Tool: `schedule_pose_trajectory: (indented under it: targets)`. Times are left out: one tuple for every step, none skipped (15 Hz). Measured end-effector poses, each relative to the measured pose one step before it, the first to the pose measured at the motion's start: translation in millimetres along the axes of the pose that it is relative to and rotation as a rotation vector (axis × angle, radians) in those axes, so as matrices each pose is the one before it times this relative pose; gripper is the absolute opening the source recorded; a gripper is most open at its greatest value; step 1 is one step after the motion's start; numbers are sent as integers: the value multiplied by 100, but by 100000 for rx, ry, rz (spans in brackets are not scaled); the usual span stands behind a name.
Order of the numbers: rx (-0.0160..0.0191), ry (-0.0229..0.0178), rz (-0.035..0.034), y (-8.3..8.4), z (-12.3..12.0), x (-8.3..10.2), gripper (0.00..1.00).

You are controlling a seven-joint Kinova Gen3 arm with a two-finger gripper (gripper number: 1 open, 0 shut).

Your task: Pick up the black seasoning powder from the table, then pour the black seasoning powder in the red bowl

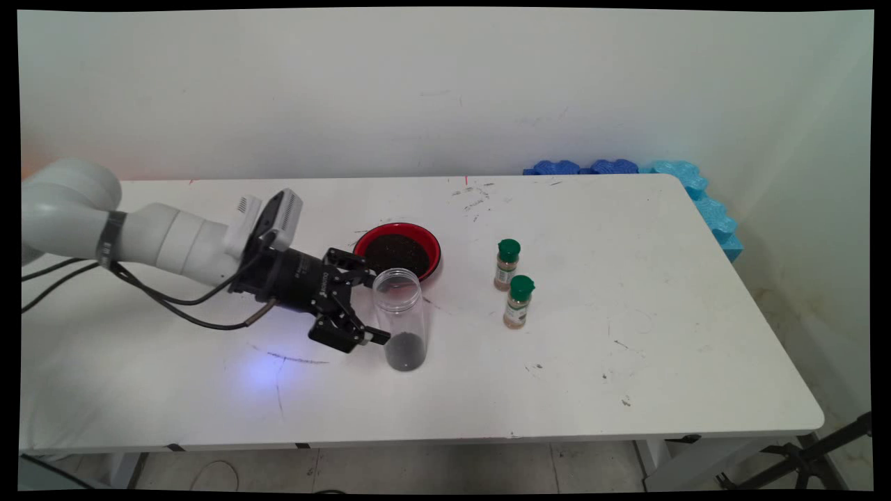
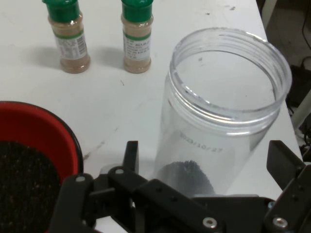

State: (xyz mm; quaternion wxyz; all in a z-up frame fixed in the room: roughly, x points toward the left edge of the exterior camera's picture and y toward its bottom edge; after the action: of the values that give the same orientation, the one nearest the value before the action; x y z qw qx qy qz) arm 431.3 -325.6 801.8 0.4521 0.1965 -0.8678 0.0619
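A clear plastic jar (image 1: 399, 316) (image 2: 221, 121) stands upright without a lid, with a little dark grain at its bottom. My gripper (image 1: 370, 307) (image 2: 205, 154) is low over the table, coming from the left, open, with the jar between its fingers. In the hand view the left finger (image 2: 130, 154) stands clear of the jar wall and the right finger (image 2: 282, 159) is close beside it. Just behind the jar sits a red bowl (image 1: 432, 245) (image 2: 46, 122) filled with the same dark grain.
Two small spice bottles with green caps (image 1: 507, 264) (image 1: 518, 301) stand to the right of the jar, seen also as bottles (image 2: 68, 36) (image 2: 137, 35) in the hand view. Blue foam pieces (image 1: 696, 188) line the table's far right corner.
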Motion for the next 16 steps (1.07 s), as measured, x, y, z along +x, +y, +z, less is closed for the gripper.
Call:
schedule_pose_trajectory:
  targets:
    - [-336, 51, 171, -75, 332, -6, 100]
    - [-251, 82, 138, -65, 262, 11, 100]
    - [-246, 109, 101, -82, 278, 21, 100]
    - [-167, 90, 57, -96, 260, 26, 100]
    - [-127, 106, 10, -84, 198, 30, 100]
    - [-183, 94, 0, -84, 210, 29, 100]
    - [-113, 53, 19, -82, 151, 10, 100]
    - [-80, 29, 23, -48, 92, 2, 100]
    - [-97, 61, 70, -87, 116, 6, 100]
    - [-60, 21, -158, -80, 70, -9, 0]
    - [-80, 41, -292, -77, 46, -8, 0]
    - [-285, -9, -409, -53, 8, -26, 0]
    - [-291, -46, -246, -52, -28, -34, 0]
    - [-409, -47, -110, -73, -67, -22, 0]
    - [-328, 4, -253, -63, -190, -33, 0]
    - [-575, -263, -134, -37, -224, -44, 0]
